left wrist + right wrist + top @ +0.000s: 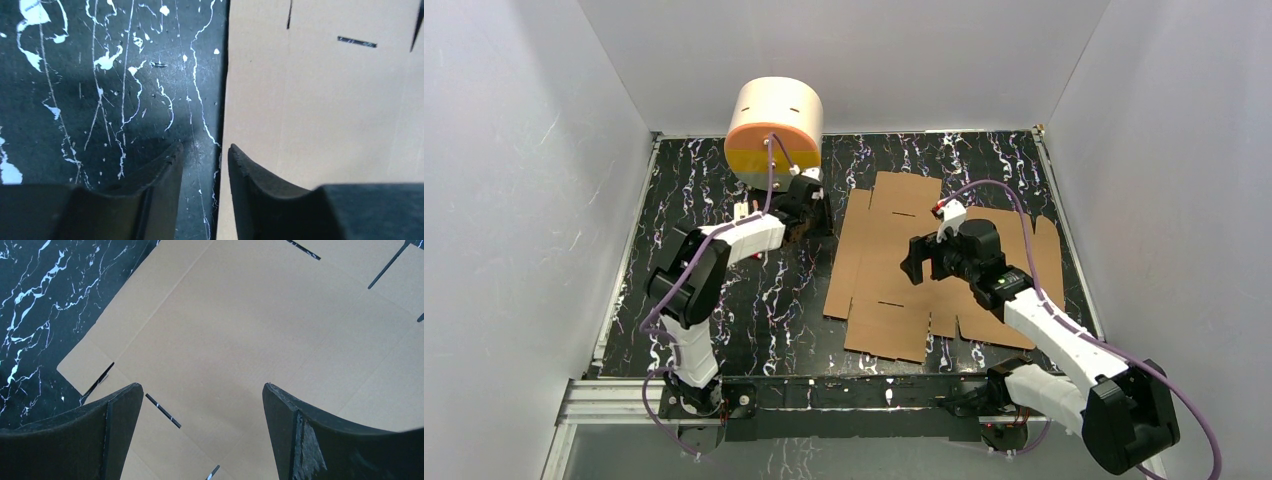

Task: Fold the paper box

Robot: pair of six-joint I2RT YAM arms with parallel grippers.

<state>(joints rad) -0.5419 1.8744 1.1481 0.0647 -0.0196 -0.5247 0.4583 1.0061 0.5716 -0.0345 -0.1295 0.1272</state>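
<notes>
Nearest you, your right arm (1064, 350) is reaching in from the near right corner of the table (754, 300). Your right gripper (916, 262) is hanging over the cardboard box (874, 260) with its fingers spread wide, pinching nothing. The box is lying flat and unfolded on the right half of the table, with its flaps, slots and creases all showing, and its left edge is running close to the table's middle. Your left gripper (812, 208) is sitting low at that left edge, toward the far side. Its fingers are standing a little apart with nothing between them, one over the bare table and the other over the cardboard's edge; you cannot tell whether either is touching. A cream drum (774, 125) with an orange and yellow face is standing at the far edge, left of centre, near your left gripper.
</notes>
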